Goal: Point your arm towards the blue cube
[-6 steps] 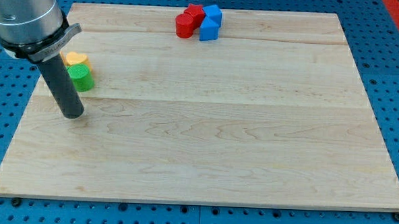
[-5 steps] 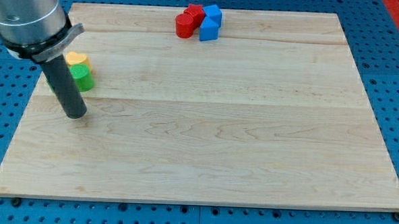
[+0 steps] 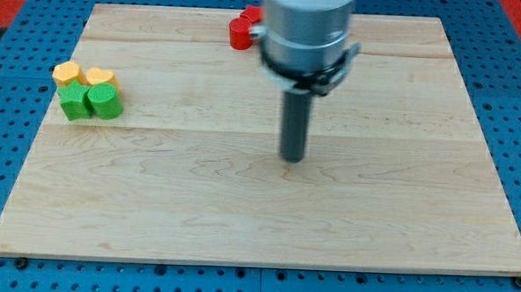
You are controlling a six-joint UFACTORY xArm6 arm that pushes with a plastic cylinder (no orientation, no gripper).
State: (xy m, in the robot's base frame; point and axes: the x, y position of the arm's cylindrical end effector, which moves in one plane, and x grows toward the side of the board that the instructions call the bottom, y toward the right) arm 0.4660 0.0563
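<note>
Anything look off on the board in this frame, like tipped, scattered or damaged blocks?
Nothing stands out. Yellow blocks and green blocks sit clustered at the view's left; a red cylinder shows at the top. My tip is moving mid-board, touching nothing. The arm hides the blue blocks.

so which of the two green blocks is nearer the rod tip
The green cylinder, on the view's right of the pair, directly below the yellow heart. The other green block sits farther left from my tip.

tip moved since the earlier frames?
Yes. My tip has gone toward the view's right, from beside the green cylinder at the board's left edge to mid-board, below the red cylinder.
</note>
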